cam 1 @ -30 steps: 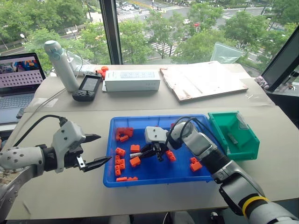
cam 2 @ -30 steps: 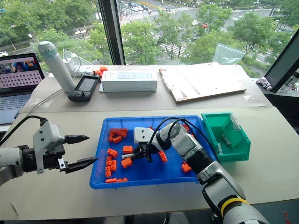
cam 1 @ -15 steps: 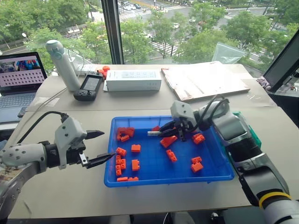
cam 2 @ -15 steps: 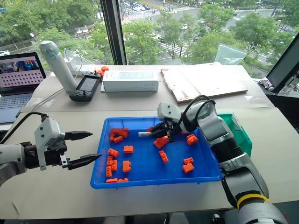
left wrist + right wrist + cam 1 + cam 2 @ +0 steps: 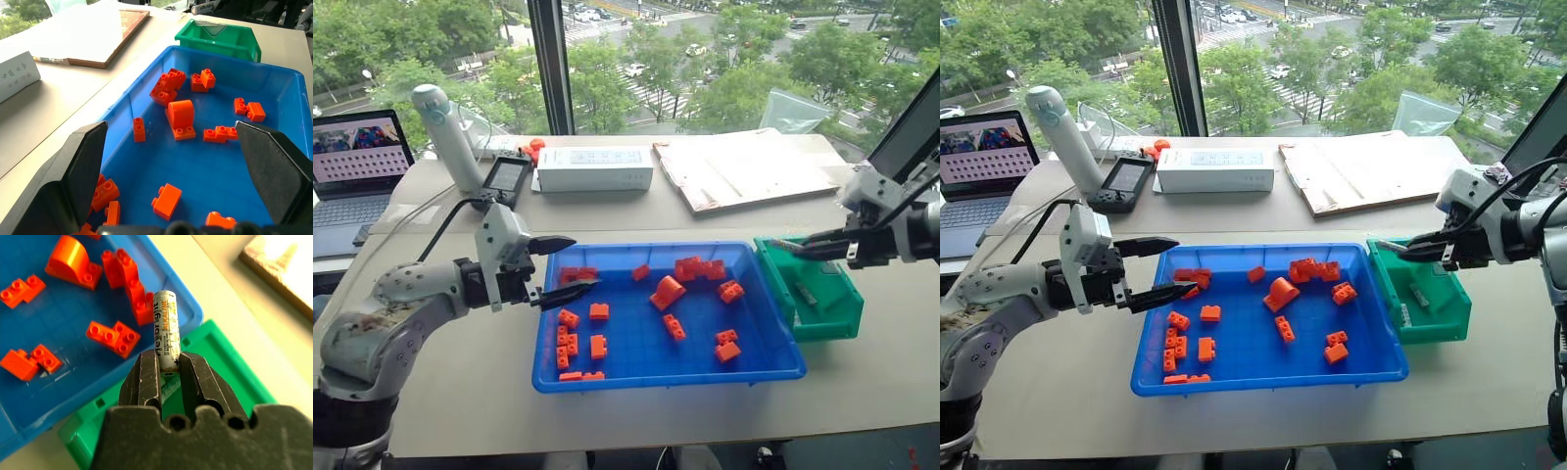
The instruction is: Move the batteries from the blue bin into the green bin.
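Right wrist view: right hand (image 5: 167, 369) clenching a battery (image 5: 165, 330), hovering over the green bin (image 5: 815, 294) at the blue bin's (image 5: 773, 367) right. Left hand (image 5: 570, 264) gaping empty over the blue bin's left rim, orange bricks (image 5: 668, 293) lying inside.

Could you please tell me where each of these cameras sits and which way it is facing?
Left and right eye views: on the head, looking forward and down at the wide bright-blue plastic tray; both arms show.
Left wrist view: on the left arm, looking between the open left gripper across the tray's orange plastic toy bricks.
Right wrist view: on the right arm, over the right gripper, clamping a slim grey-silver battery.
Shared: tray, small deep green plastic bin.
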`<action>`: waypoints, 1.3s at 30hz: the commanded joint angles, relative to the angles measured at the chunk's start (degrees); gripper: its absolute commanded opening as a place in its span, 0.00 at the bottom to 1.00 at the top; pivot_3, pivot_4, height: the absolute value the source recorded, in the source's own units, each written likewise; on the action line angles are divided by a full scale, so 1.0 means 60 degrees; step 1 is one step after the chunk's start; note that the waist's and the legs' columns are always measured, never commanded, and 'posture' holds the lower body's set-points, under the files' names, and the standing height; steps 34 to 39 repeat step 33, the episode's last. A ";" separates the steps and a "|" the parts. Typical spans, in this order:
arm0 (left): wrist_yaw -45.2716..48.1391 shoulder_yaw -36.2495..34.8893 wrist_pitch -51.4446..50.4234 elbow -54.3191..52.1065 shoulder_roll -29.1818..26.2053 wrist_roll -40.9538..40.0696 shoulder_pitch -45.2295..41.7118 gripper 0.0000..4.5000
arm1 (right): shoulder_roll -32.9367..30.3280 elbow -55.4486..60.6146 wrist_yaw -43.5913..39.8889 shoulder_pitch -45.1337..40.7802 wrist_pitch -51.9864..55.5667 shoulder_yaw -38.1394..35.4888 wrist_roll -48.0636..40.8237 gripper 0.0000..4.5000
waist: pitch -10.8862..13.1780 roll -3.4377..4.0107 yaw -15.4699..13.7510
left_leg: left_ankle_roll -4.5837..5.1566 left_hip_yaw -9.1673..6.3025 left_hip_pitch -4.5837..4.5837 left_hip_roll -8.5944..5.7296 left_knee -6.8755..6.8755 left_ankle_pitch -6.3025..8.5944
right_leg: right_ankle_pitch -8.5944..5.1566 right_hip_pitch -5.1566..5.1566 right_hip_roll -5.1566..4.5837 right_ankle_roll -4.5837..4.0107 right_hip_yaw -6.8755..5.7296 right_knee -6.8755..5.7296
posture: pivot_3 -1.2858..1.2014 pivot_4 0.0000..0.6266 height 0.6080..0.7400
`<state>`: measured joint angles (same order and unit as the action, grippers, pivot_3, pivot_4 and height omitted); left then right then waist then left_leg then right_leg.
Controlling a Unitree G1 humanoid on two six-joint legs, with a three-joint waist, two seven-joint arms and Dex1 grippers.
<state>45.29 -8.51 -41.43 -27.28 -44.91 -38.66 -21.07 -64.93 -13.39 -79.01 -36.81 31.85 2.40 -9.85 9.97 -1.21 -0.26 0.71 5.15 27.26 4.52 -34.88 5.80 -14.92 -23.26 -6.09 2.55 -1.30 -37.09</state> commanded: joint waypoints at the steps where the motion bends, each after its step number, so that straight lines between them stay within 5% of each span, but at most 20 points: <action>1: -0.0423 -0.0115 0.0357 0.0035 0.0282 0.0203 -0.0319 1.00 | -0.0315 0.0514 0.0580 0.0476 0.0043 -0.0670 -0.0008 0.06 | 0.0001 0.0004 0.0015 | 0.0002 0.0005 -0.0002 -0.0001 -0.0001 -0.0001 | 0.0001 -0.0002 0.0000 0.0001 0.0008 -0.0002 | 0.52 0.24 1.00; 3: -0.0777 -0.0021 0.0440 -0.0046 0.0441 0.0480 -0.0326 1.00 | -0.0318 0.0508 0.0891 0.0756 -0.0124 -0.0766 0.0099 0.28 | 0.0001 0.0004 -0.0009 | 0.0002 0.0003 -0.0002 -0.0002 -0.0003 -0.0001 | 0.0001 0.0001 0.0000 0.0006 0.0009 -0.0002 | 0.52 0.24 1.00; 13: -0.1334 -0.0483 0.0649 0.0219 0.0536 0.1007 -0.0087 1.00 | 0.0332 0.0024 0.1898 -0.0040 -0.0857 -0.1140 -0.0164 0.99 | 0.0002 0.0004 -0.0057 | -0.0025 0.0007 -0.0001 -0.0007 -0.0011 0.0019 | 0.0005 0.0001 0.0000 0.0017 0.0026 0.0003 | 0.52 0.24 1.00; 23: -0.1894 -0.1864 0.0451 -0.0129 0.0711 0.0666 0.1163 1.00 | 0.2129 0.1142 0.3057 0.0713 0.0194 -0.3044 -0.2233 0.99 | 0.0001 0.0002 -0.0109 | 0.0021 0.0003 0.0003 -0.0009 -0.0015 0.0008 | 0.0011 0.0017 0.0000 0.0028 0.0018 0.0007 | 0.52 0.24 1.00; 39: -0.2022 -0.2094 0.0392 -0.0171 0.0875 0.0389 0.2141 1.00 | 0.3157 0.1883 0.3896 0.1473 -0.0018 -0.3327 -0.2870 0.99 | -0.0001 0.0000 -0.0080 | -0.0016 0.0002 -0.0002 -0.0007 -0.0031 0.0030 | 0.0015 0.0022 0.0000 0.0031 0.0021 0.0003 | 0.52 0.24 1.00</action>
